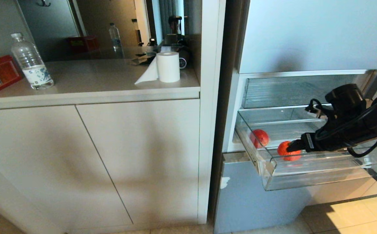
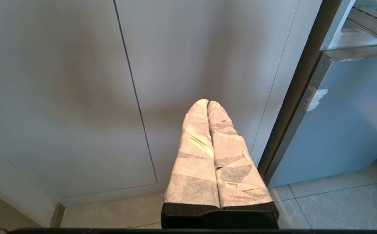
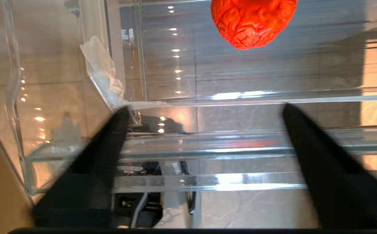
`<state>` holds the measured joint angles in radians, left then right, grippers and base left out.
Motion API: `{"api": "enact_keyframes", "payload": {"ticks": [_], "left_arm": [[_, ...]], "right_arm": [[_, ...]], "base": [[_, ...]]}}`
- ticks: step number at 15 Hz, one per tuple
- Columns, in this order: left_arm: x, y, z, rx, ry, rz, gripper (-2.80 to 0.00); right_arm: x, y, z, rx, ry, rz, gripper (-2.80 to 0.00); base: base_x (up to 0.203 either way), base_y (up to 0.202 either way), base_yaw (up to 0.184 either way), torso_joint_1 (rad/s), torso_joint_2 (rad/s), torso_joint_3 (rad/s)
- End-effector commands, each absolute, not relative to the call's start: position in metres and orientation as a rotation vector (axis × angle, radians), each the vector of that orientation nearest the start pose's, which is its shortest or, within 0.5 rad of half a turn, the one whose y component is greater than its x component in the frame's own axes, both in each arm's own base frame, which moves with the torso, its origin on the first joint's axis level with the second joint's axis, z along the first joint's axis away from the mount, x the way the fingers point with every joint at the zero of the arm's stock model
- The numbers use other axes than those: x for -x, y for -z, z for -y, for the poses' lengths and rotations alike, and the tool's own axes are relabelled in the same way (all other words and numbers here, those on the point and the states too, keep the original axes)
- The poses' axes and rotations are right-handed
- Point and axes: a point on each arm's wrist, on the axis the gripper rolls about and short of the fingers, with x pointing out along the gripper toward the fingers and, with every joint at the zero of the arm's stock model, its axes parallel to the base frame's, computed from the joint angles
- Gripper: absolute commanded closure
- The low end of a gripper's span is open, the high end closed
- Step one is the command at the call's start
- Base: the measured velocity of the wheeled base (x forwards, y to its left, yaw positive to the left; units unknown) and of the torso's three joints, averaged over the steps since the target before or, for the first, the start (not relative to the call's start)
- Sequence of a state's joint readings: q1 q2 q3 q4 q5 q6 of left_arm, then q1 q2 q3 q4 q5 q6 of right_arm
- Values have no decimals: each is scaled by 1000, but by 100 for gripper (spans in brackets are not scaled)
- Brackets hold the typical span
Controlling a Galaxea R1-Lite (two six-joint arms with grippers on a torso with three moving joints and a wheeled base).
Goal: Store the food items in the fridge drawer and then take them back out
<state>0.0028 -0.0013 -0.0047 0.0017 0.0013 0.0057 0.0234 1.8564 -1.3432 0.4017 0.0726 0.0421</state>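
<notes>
Dim cabinets, sunlit floor, glare, blurred right gripper

Two red fruits lie in the clear drawer (ribbed base) of the pale blue-grey fridge.

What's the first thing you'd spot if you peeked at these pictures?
Two bright red fruits: one at the left end of the pulled-out clear fridge drawer, another nearer the front lip. The robot's black right claw hangs wide open inside the drawer, right by that nearer fruit and holding nothing. On the counter to the left stand a water bottle and a white paper roll.
</notes>
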Motion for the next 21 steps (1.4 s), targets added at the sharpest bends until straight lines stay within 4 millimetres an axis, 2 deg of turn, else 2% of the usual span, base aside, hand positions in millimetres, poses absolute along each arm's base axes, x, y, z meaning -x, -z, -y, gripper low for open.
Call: {"api": "enact_keyframes", "payload": {"ticks": [1,7,9,11,14,15,21], "left_arm": [[23,-77,0,-6,-5,5,0],[23,-77,0,-6,-5,5,0],[23,-77,0,-6,-5,5,0],[23,-77,0,-6,-5,5,0],[23,-77,0,-6,-5,5,0],[23,-77,0,-6,-5,5,0],[23,-77,0,-6,-5,5,0]], "right_arm": [[-330,-183,-9,-63,-71,-944,0],[-315,-179,-6,-67,-77,-970,0],[-317,-182,-5,-68,-75,-958,0],[-332,-180,-5,-75,-73,-940,0],[-369,-168,-5,-103,-58,-923,0],[-378,-164,-5,-106,-55,-921,-280],[-411,-156,-5,-124,-28,-889,-280]], "base": [[0,0,0,0,0,0],[0,0,0,0,0,0],[0,0,0,0,0,0],[0,0,0,0,0,0],[0,0,0,0,0,0],[0,0,0,0,0,0],[0,0,0,0,0,0]]}}
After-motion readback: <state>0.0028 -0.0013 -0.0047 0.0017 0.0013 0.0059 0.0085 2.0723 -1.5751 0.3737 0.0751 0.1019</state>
